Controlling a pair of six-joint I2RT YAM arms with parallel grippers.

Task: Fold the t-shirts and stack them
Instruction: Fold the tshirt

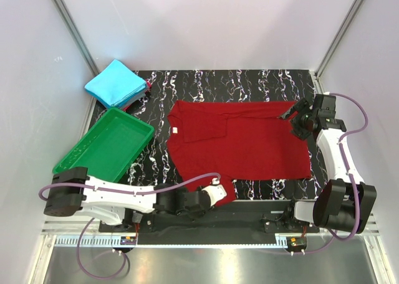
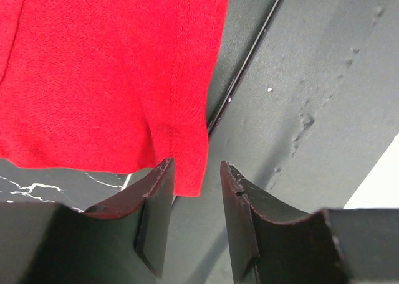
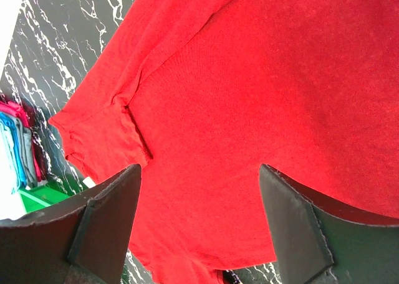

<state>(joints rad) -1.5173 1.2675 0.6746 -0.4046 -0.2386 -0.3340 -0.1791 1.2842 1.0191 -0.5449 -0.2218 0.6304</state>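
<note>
Nearest to me, a metal rail [image 1: 206, 241] runs along the front edge, with both arm bases standing just behind it. The left end effector [image 2: 196, 165] is low at the near-left corner of the dark red t-shirt [image 1: 243, 141]. Its jaws are about half open. The corner of the hem lies between the fingertips, at the left finger [image 2: 156, 190], but I see a gap, so the cloth is not clamped.

The tabletop [image 1: 249, 81] is black with white veins, like marble. The red shirt lies spread almost flat in the middle of it. At the left, a green tray [image 1: 106, 148] sits at an angle.

Farther, at the far-right corner of the shirt, the right end effector [image 3: 199, 169] hovers with jaws wide apart and holds nothing. In the far-left corner, the cyan-blue t-shirt [image 1: 115, 83] lies folded to a square. Plain white walls [image 1: 206, 22] close the workspace on three sides.
</note>
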